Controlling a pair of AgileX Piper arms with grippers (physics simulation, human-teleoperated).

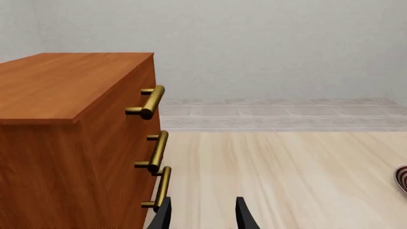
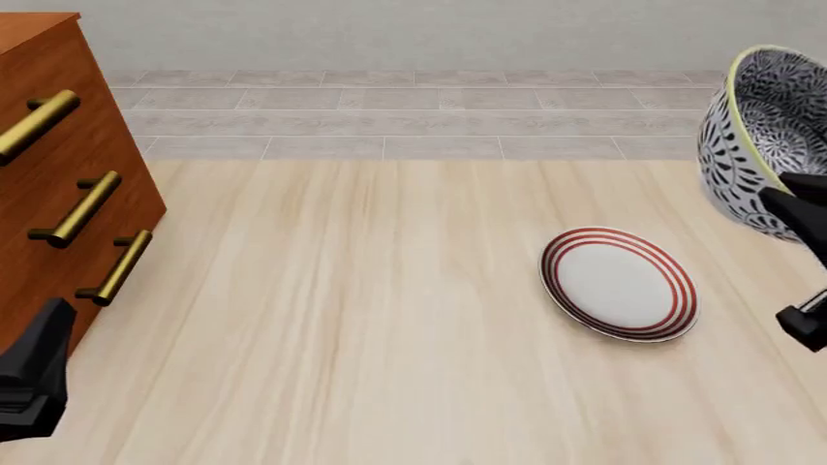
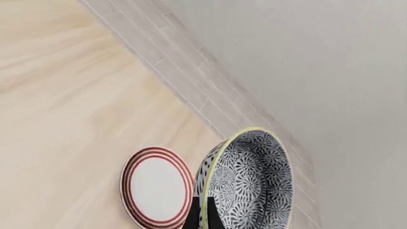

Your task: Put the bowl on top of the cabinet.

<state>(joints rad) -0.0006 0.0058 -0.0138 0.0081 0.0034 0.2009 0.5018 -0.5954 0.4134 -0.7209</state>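
At the right edge of the front view, the right tool [image 2: 791,199] grips the rim of the bowl [image 2: 760,136], holding it tilted above the table [image 2: 387,320]. The plate [image 2: 619,283] lies flat on the table, left of the bowl. The cabinet [image 2: 58,184] stands far left. The left tool [image 1: 202,214] is released, empty, near the cabinet's lowest handle [image 1: 160,188].

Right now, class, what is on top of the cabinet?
Nothing shows on the cabinet top in the left wrist view, though its far-left part runs out of frame. The bowl is held aloft by the right end effector.
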